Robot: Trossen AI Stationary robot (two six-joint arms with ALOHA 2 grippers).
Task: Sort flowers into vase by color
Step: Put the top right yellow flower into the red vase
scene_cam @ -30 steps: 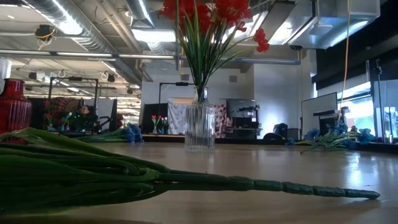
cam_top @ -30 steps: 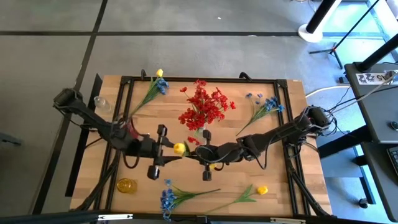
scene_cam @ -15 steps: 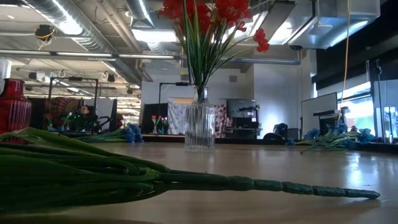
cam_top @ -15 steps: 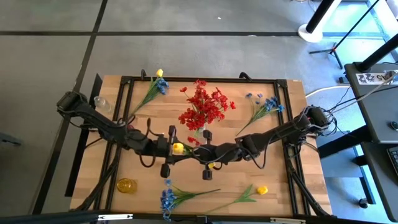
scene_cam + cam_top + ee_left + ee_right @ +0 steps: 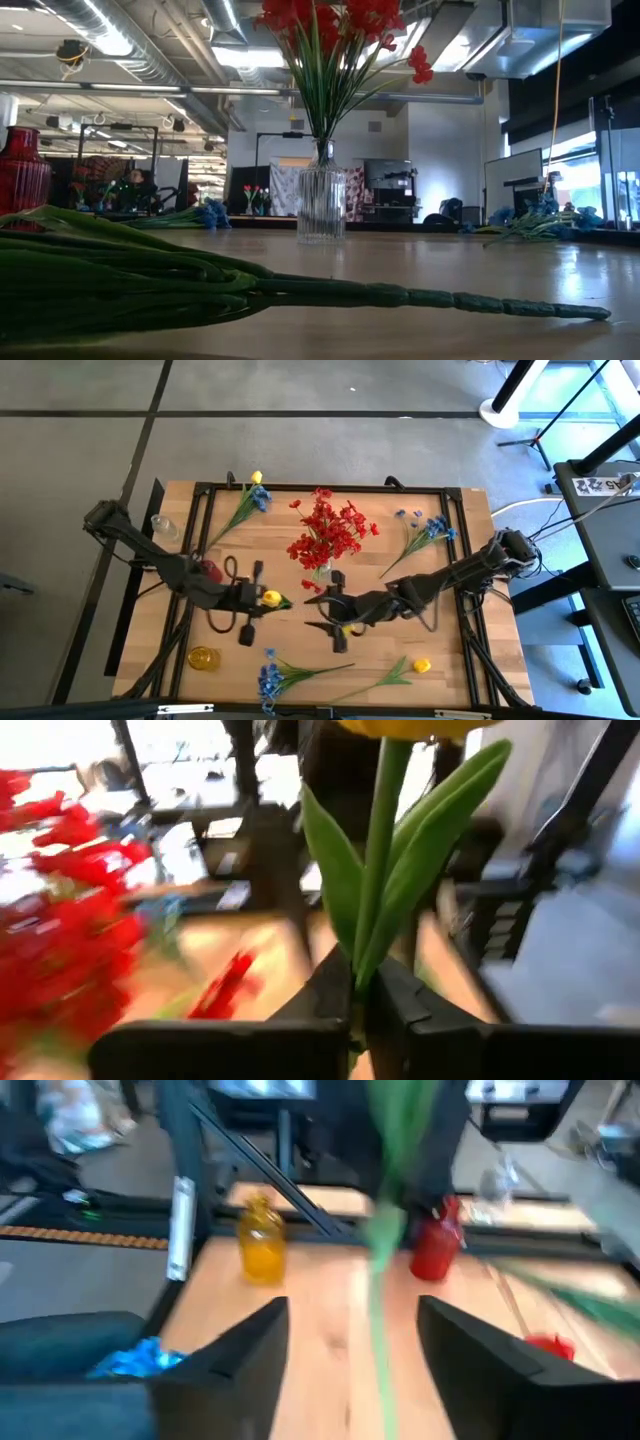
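My left jaws are clamped tight on the stem of a yellow flower, leaves fanning just above the grip, and they hold it over the middle of the desk; my right jaws hang just beside them, towards the right edge, spread wide and holding nothing; a blurred green stem shows beyond them, and I cannot tell which flower it belongs to.

I judge that I am carrying this flower to the red vase; the yellow vase stands near the front-left corner, well apart from the bloom, and the red vase sits close under my left arm. The next move calls for a swing towards the red vase, the stem tipped down over the narrow mouth, then a slow opening; the thin stem could miss the rim.

Along the front edge lie a blue spray and another yellow bloom; farther back, the clear vase holds the red flowers; more blue sprays lie towards the far corners.
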